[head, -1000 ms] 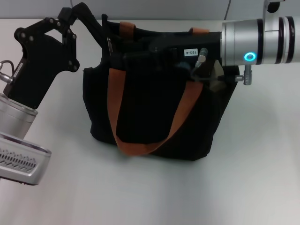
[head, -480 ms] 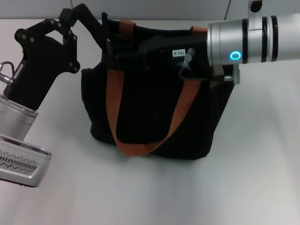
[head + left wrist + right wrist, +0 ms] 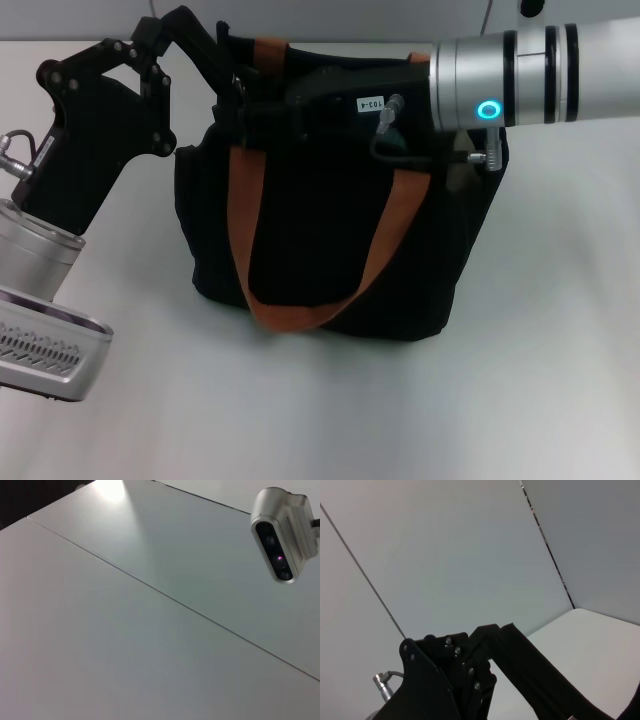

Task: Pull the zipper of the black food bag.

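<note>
While our left end effector pins the left top corner of the black food bag, finger state hidden, we should draw the unseen zipper steadily along the track with our right end effector, grip hidden.

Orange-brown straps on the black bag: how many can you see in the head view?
2. One strap hangs in a loop down the front face of the black food bag. The second shows only as two short pieces at the bag's rear top edge; the rest is hidden behind the bag.
</note>
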### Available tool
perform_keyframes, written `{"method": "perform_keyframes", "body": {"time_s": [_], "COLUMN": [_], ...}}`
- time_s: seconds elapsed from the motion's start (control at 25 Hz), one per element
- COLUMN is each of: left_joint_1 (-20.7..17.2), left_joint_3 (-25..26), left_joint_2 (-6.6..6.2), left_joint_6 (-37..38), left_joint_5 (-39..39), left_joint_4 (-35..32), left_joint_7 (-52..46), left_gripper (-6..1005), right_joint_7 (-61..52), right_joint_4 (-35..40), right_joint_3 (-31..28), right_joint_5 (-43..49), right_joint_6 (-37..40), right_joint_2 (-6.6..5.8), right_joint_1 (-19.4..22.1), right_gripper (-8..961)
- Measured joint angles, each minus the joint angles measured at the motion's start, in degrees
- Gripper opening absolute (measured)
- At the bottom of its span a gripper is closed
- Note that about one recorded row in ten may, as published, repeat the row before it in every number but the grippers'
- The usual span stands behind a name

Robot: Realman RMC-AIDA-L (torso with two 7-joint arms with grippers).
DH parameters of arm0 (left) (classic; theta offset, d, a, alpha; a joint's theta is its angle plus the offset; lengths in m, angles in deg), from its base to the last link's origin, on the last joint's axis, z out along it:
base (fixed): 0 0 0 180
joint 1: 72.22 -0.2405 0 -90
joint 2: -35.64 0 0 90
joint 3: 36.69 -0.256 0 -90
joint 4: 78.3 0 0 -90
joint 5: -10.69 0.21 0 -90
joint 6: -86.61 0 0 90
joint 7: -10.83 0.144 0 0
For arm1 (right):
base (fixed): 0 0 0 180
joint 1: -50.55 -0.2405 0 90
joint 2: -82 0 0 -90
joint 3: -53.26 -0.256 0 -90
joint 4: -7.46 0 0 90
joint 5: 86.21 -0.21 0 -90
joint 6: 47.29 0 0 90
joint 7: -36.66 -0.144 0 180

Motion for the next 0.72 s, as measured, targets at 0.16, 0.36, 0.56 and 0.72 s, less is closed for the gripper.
{"method": "perform_keyframes", "body": {"time_s": [0.16, 0.36, 0.56, 0.72], "left_joint_1": [0.09, -0.09, -0.17, -0.13], "left_joint_3": [0.00, 0.10, -0.02, -0.01], "left_joint_2": [0.00, 0.00, 0.00, 0.00], "left_joint_6": [0.00, 0.08, 0.18, 0.34], "left_joint_5": [0.10, 0.14, 0.14, 0.42], "left_joint_4": [0.00, -0.03, 0.00, 0.01], "left_joint_7": [0.00, 0.00, 0.00, 0.00], "left_gripper": [30, 32, 33, 35], "right_joint_7": [0.07, 0.11, 0.01, -0.03], "right_joint_4": [-0.01, 1.95, 7.08, 7.12], "right_joint_3": [0.20, 0.18, 0.10, 0.12], "right_joint_5": [-0.01, 0.17, 0.08, 0.08], "right_joint_6": [0.08, 1.91, 2.73, 2.84], "right_joint_2": [0.00, -0.32, -0.45, -0.43], "right_joint_1": [-0.13, 2.21, 6.74, 6.82], "right_gripper": [511, 314, 319, 316]}}
